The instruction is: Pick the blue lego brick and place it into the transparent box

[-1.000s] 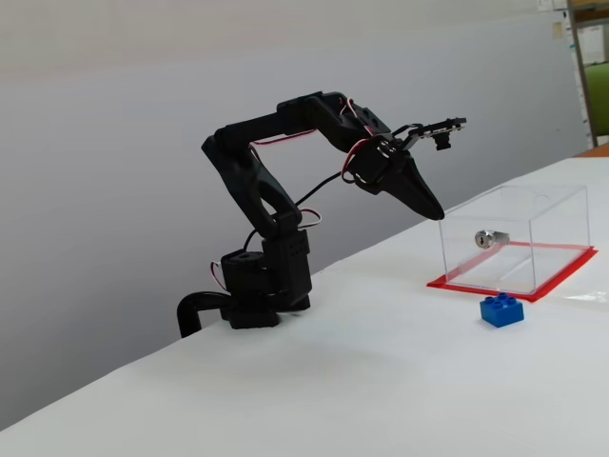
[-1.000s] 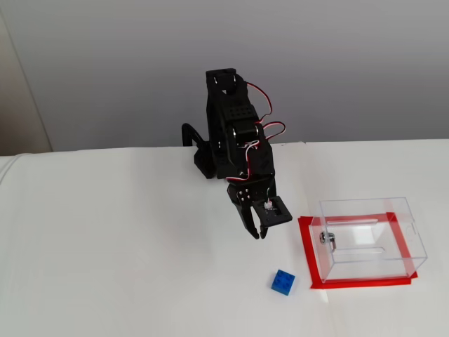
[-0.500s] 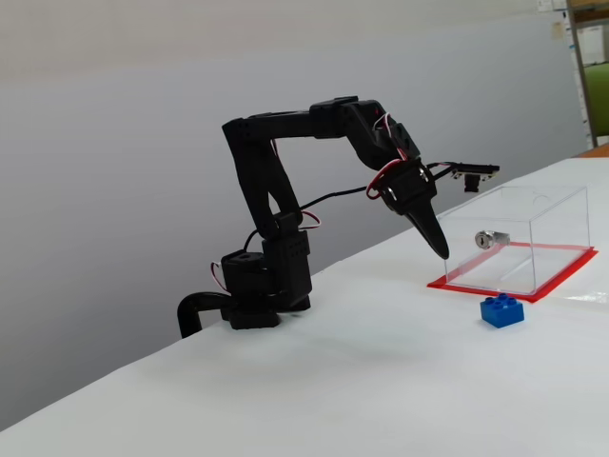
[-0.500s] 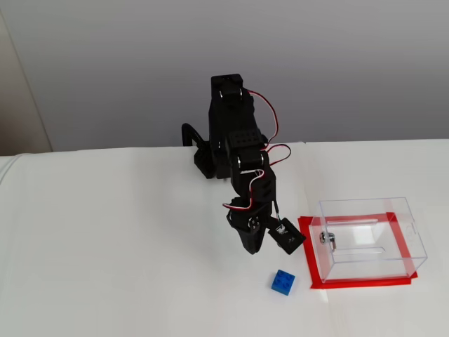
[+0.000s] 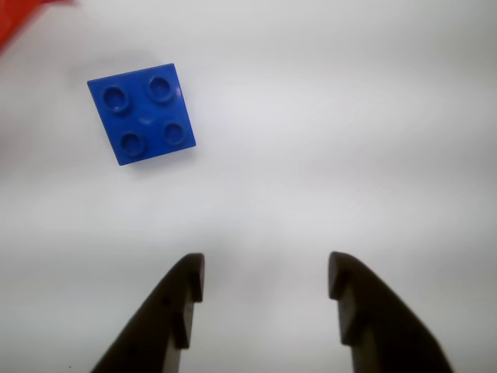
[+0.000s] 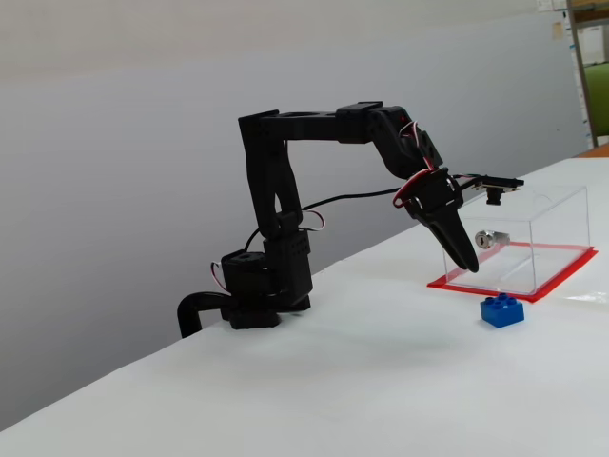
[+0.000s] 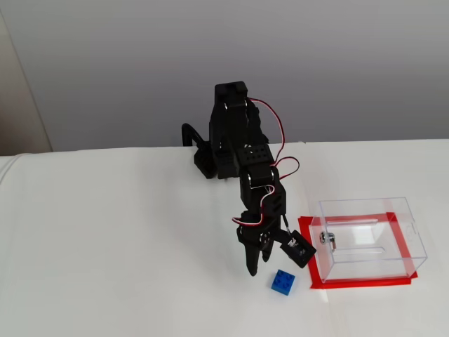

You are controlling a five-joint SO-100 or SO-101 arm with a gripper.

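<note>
White tabletop and grey wall are framing the scene. With jaws spread and empty, the gripper is hanging above the table, angled down toward the blue lego brick, probably so the fingers can straddle it. Only the wrist view is showing the brick off-centre, up and left of the gap. Both fixed views are showing it resting just beside the transparent box, untouched.

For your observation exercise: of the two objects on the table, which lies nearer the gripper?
The blue lego brick, just beside the open gripper; the transparent box sits farther right.
</note>
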